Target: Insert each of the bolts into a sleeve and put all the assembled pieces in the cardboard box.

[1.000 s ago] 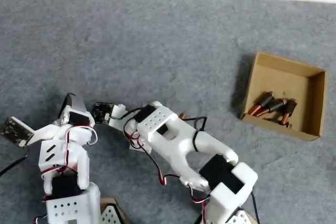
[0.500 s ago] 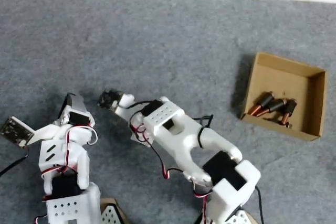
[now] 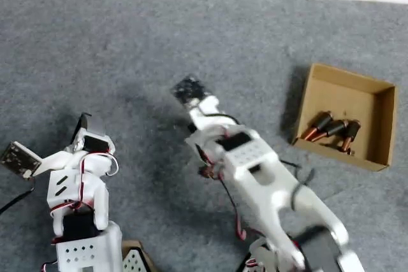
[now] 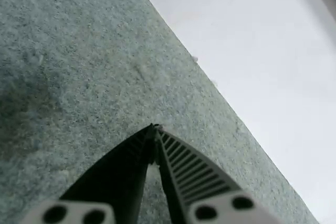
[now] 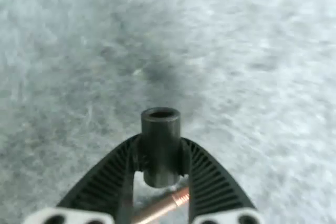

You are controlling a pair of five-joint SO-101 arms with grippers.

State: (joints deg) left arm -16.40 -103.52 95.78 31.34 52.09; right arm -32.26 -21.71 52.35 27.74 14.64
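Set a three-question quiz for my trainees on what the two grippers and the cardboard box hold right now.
1. Multiple choice: what does the right gripper grip? A) nothing; B) a black sleeve with a copper bolt showing beneath it; C) a screwdriver.
2. True or false: the left gripper is shut and empty.
3. Count: how many assembled pieces lie in the cardboard box?
Key: 1 B; 2 true; 3 three.
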